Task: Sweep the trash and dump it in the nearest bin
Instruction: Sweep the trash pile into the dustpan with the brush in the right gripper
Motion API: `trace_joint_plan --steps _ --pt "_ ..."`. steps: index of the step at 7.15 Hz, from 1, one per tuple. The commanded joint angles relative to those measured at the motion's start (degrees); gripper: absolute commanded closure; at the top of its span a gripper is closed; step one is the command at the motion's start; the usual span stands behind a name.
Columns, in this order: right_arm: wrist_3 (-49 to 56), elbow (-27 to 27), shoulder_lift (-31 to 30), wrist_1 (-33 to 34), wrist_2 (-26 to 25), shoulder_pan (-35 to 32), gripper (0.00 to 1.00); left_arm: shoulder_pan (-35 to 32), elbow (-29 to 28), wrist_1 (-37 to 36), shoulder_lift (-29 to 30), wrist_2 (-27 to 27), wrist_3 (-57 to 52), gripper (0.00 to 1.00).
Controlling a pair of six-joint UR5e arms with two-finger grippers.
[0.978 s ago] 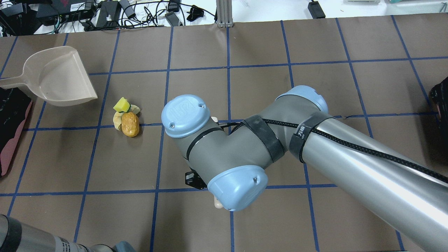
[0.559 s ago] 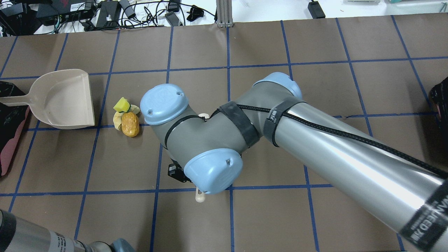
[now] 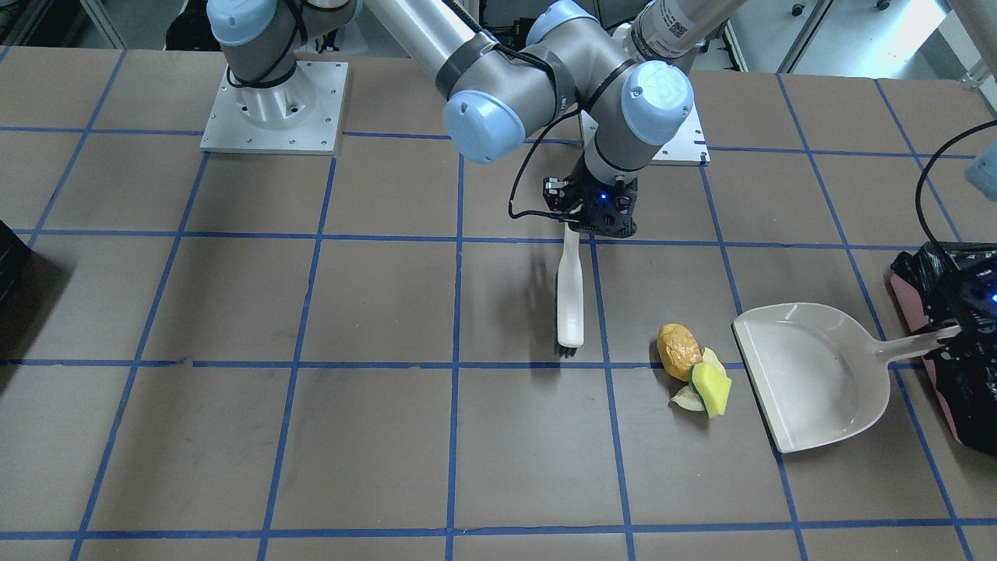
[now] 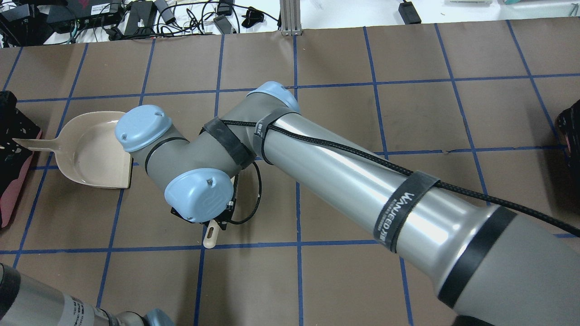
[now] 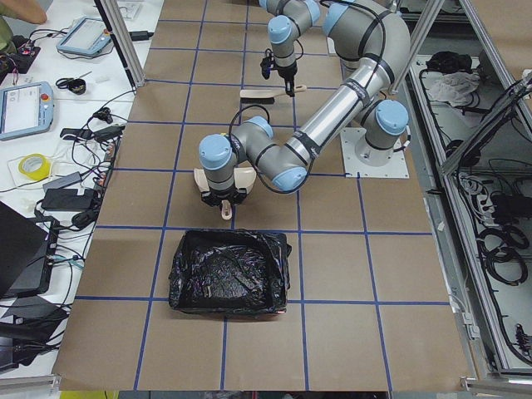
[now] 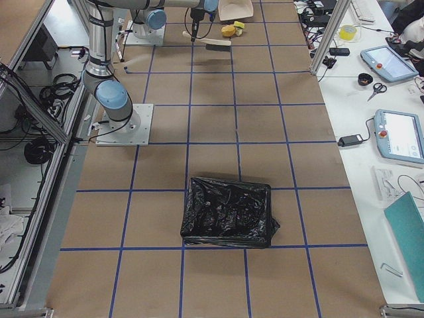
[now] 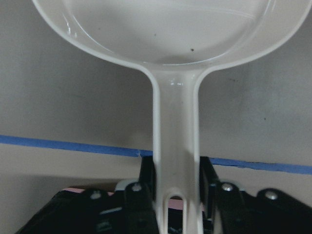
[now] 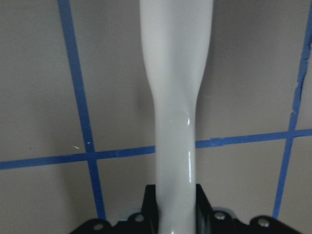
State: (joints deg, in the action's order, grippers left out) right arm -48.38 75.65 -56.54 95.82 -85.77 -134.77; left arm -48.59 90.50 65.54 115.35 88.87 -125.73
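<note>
Here the right tool (image 3: pixel 593 218) clamped the white brush (image 3: pixel 570 300) by its handle, near the trash (image 3: pixel 693 368). The left tool (image 7: pixel 177 189) held the dustpan (image 3: pixel 810 378) handle, the pan just beside the trash.

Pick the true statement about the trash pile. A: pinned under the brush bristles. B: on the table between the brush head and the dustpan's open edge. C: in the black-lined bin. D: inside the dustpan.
B: the front-facing view shows the trash lying between the brush and the empty dustpan.
</note>
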Motion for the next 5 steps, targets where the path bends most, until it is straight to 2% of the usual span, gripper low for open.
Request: trace_joint_plan --steps 1,5 --pt "-1.62 -6.54 4.75 -0.54 0.86 -0.76 1.0 -0.45 0.65 -0.24 1.1 -2.27 -0.83 1.0" --pt "-4.78 -19.02 13.89 -3.01 1.57 -1.55 1.0 -3.52 0.56 -1.72 2.07 -2.3 -2.24 1.0"
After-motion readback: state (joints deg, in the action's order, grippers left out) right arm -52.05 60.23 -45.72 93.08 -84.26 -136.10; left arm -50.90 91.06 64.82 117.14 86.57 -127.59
